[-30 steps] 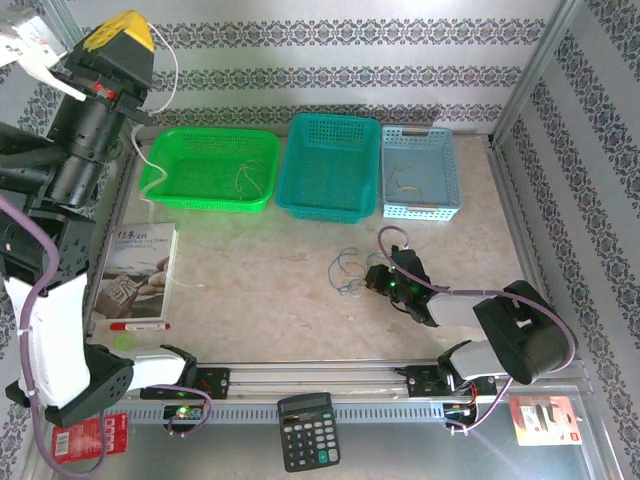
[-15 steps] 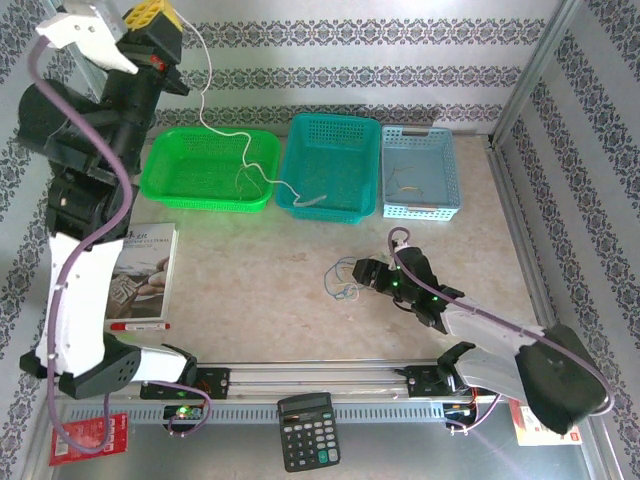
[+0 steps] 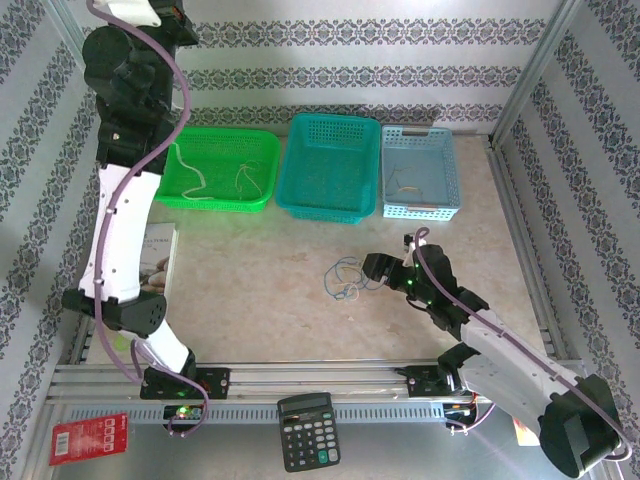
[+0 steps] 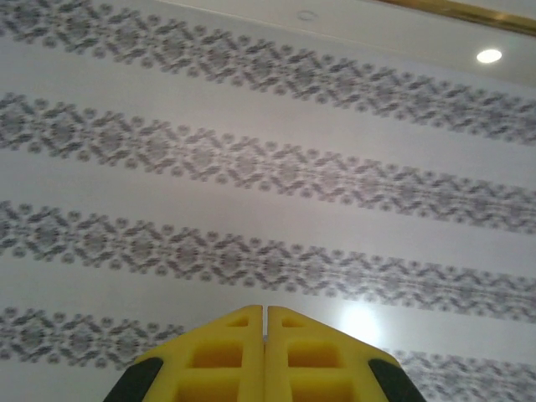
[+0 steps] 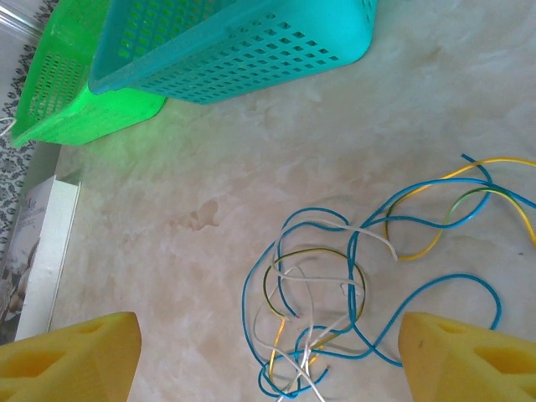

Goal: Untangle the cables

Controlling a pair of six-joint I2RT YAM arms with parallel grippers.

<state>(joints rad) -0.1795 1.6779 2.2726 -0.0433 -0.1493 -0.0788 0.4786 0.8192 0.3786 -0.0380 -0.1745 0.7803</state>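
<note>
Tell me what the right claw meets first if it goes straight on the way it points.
Most likely the cables: the right claw stands open, and the tangle lies on the table just ahead between its fingers. Depth is unclear.

Open tabletop (image 5: 209,167) surrounds the cables (image 5: 318,301); the teal basket (image 5: 251,50) (seemingly the nearest obstacle) stands well beyond.

The left arm (image 3: 118,215) and right arm (image 3: 505,350) have white links, black joints and a thick purple cable (image 3: 183,95) alongside. The fingers (image 4: 213,364) are yellow, seemingly moulded with square hollows.
</note>
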